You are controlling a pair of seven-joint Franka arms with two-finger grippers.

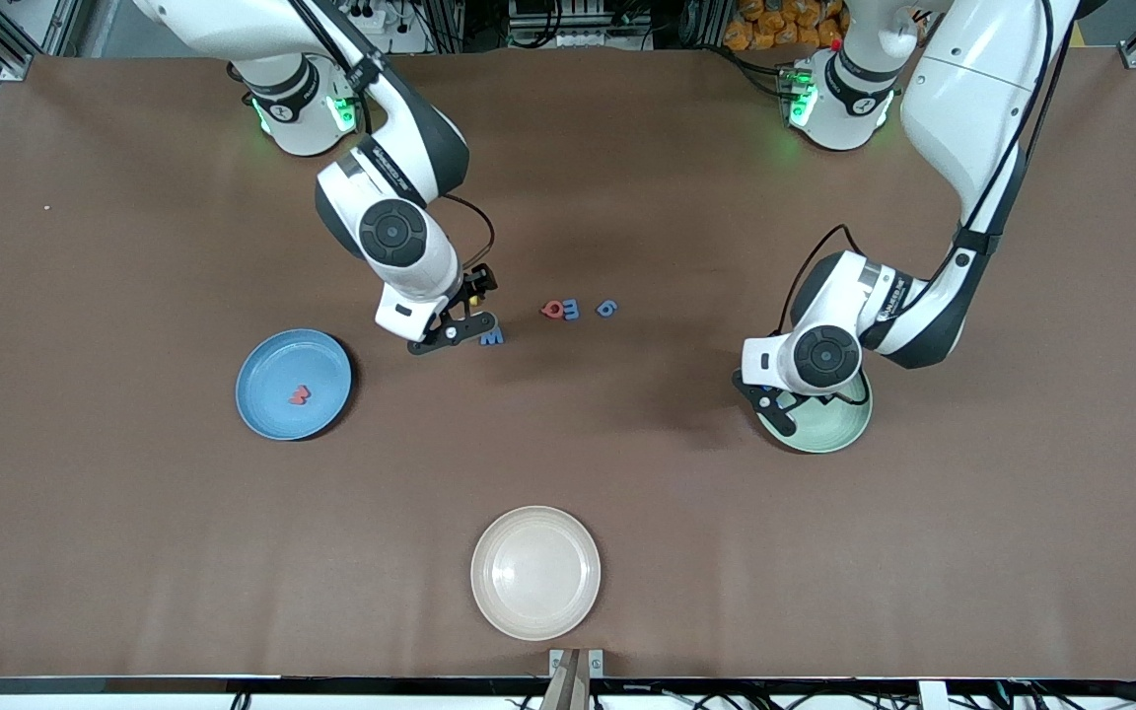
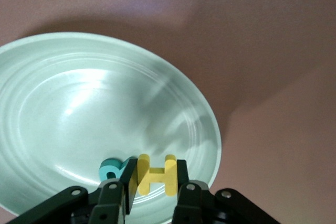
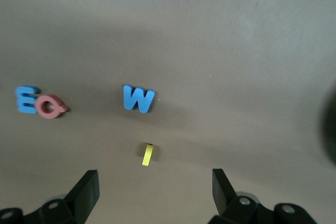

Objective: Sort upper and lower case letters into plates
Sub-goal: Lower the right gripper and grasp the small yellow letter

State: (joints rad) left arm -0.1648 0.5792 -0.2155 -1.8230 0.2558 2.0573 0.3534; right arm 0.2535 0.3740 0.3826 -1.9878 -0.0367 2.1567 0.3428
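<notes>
- Letters here look like small, chunky, light foam-like pieces, stiff enough to pinch across their flat faces; being so small, each one likely needs the fingers centred over it and a grip on its two parallel sides.
- Left gripper (image 2: 151,192), in the lower right of the front view over the mint green plate (image 1: 849,432), is clamped on a yellow H (image 2: 153,175), pinched across its uprights just above the plate's bowl.
- Beside the H, a teal letter (image 2: 111,170) already lies in that plate; a release here would probably set the H down next to it without crowding.
- Right gripper (image 3: 152,190), just above the middle of the front view, hangs with its fingers spread wide and empty over a thin yellow letter (image 3: 147,154).
- Blue W (image 3: 138,98) lies close to that yellow piece, so a descent risks nudging it.
- Blue E (image 3: 25,99) touches the red Q (image 3: 51,106); another blue letter (image 1: 606,309) sits near them.
- Blue plate (image 1: 267,404), in the left half of the front view, holds one red letter (image 1: 299,395) and has broad bare room left.
- Cream plate (image 1: 535,572) at the bottom centre holds nothing, and open brown table (image 1: 134,542) surrounds all three plates.
</notes>
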